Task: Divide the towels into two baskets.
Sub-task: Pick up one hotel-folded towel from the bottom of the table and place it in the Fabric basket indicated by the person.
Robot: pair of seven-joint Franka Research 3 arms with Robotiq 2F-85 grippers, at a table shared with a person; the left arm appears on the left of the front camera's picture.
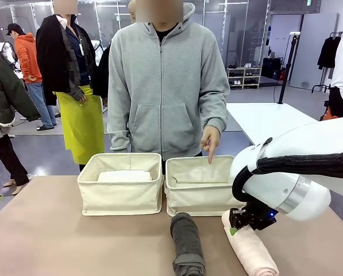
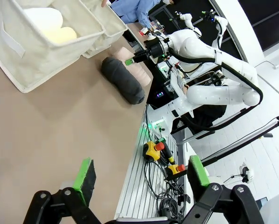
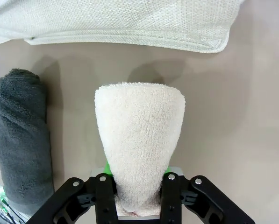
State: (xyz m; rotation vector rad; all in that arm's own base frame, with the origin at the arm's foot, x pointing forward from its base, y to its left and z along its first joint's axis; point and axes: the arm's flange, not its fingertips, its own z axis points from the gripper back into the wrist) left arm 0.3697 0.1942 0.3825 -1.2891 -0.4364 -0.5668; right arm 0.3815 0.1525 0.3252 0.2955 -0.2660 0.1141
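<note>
The right end effector [image 3: 138, 198] is clamped on the pink towel [image 3: 139, 135]: in the right wrist view its two black fingers [image 3: 105, 196] press into the roll's sides at the bottom centre of the frame. In the front view this end effector [image 1: 239, 223] sits at lower right, gripping the pink towel [image 1: 254, 253] at the end nearer the baskets, while the rest of the roll lies on the tabletop [image 1: 56, 241] and runs toward the bottom edge.

Just left of it lies the grey towel [image 1: 187, 241], close beside the pink one and roughly parallel to it.

Behind both towels, at mid-frame, the left basket [image 1: 119, 198] and right basket [image 1: 197, 195] stand side by side, walls touching. A white towel [image 1: 124, 176] lies in the left basket. In the left wrist view a yellow towel [image 2: 64, 35] rests beside the white one in that basket at upper left. A person's hand [image 1: 209, 141] points a finger down over the right basket.

The left end effector [image 2: 141, 177] hangs over the tabletop's edge at the bottom of its own view, green pads wide apart, nothing between them.
</note>
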